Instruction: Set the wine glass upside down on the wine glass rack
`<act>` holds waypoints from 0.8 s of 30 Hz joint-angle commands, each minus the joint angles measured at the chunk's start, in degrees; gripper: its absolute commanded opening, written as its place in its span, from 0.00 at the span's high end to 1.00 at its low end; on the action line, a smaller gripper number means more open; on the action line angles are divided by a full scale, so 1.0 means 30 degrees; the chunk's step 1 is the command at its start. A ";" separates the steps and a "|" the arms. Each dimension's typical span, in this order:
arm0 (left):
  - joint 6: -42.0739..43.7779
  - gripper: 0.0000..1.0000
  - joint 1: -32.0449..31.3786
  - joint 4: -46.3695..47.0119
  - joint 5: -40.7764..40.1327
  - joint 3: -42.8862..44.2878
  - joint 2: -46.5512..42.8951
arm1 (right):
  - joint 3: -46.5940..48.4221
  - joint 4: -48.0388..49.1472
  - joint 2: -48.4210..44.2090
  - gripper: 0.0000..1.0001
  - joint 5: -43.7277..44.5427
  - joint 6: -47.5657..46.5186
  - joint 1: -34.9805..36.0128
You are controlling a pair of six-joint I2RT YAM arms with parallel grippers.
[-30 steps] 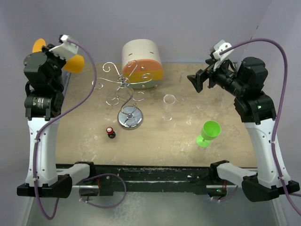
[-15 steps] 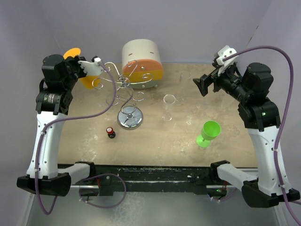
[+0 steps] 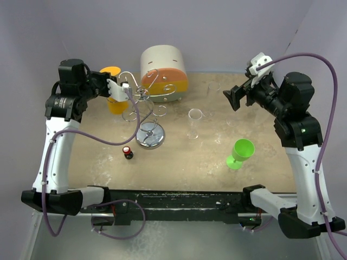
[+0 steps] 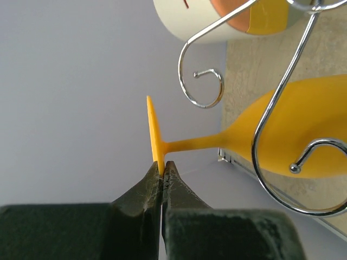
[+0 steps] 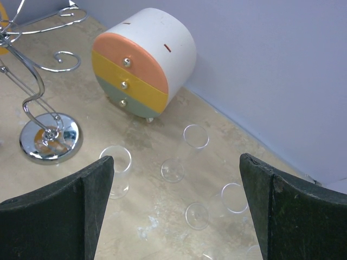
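My left gripper (image 3: pixel 120 91) is shut on the foot of an orange wine glass (image 3: pixel 113 93), which hangs upside down just left of the silver wire rack (image 3: pixel 142 96). In the left wrist view my gripper (image 4: pixel 162 169) pinches the foot's edge; the glass (image 4: pixel 293 130) sits behind two curled rack arms (image 4: pixel 282 97). The rack (image 5: pixel 38 103) stands on a round shiny base (image 3: pixel 150 135). My right gripper (image 3: pixel 234 96) is open and empty, raised over the table's right rear; its fingers (image 5: pixel 54 206) frame the table.
A white-and-orange drum (image 3: pixel 164 73) stands behind the rack. A clear glass (image 3: pixel 194 123) stands mid-table, with more clear glasses (image 5: pixel 195 136) at back right. A green wine glass (image 3: pixel 240 153) stands at right, and a small red-capped bottle (image 3: pixel 127 152) in front of the rack.
My left arm has swung right and down, carrying the orange glass from the far left corner to the rack's left arms and turning it foot-up. The right arm has drawn back slightly.
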 commanded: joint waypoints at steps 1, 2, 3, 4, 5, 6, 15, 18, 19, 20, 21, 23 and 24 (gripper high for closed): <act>0.1698 1.00 -0.0152 -0.1105 0.3014 0.1486 0.0156 | -0.0181 0.0572 -0.0102 0.00 -0.0201 -0.0342 -0.0101; 0.1906 1.00 -0.0174 -0.1327 0.3327 0.1658 0.0207 | -0.0175 0.0572 -0.0074 0.00 -0.0214 -0.0337 -0.0101; 0.2122 1.00 -0.0181 -0.1582 0.3652 0.1775 0.0305 | -0.0174 0.0572 -0.0038 0.00 -0.0241 -0.0340 -0.0101; 0.2274 1.00 -0.0182 -0.1652 0.3978 0.1845 0.0347 | -0.0159 0.0572 -0.0008 0.00 -0.0266 -0.0347 -0.0101; 0.2421 1.00 -0.0204 -0.1786 0.4250 0.1970 0.0425 | -0.0132 0.0572 0.0040 0.00 -0.0306 -0.0341 -0.0101; 0.2477 1.00 -0.0210 -0.1822 0.4547 0.2078 0.0549 | -0.0117 0.0545 0.0072 0.00 -0.0344 -0.0358 -0.0123; 0.2956 1.00 -0.0332 -0.1280 0.5486 0.2750 0.1479 | -0.0116 0.0484 0.0141 0.00 -0.0450 -0.0383 -0.0159; 0.3330 1.00 -0.0357 -0.1272 0.5839 0.2991 0.1745 | -0.0116 0.0456 0.0150 0.00 -0.0421 -0.0393 -0.0185; 0.3604 1.00 -0.0357 -0.1480 0.6002 0.3117 0.1860 | -0.0116 0.0455 0.0148 0.00 -0.0421 -0.0391 -0.0189; 0.4178 1.00 -0.0379 -0.1696 0.6206 0.3250 0.1948 | -0.0116 0.0455 0.0169 0.00 -0.0435 -0.0412 -0.0200; 0.4604 1.00 -0.0386 -0.1921 0.6436 0.3351 0.2092 | -0.0130 0.0477 0.0176 0.00 -0.0444 -0.0415 -0.0239; 0.5104 1.00 -0.0387 -0.2171 0.6876 0.3528 0.2270 | -0.0172 0.0477 0.0155 0.00 -0.0493 -0.0404 -0.0265; 0.5217 1.00 -0.0372 -0.2200 0.7047 0.3635 0.2358 | -0.0214 0.0483 0.0148 0.00 -0.0499 -0.0399 -0.0298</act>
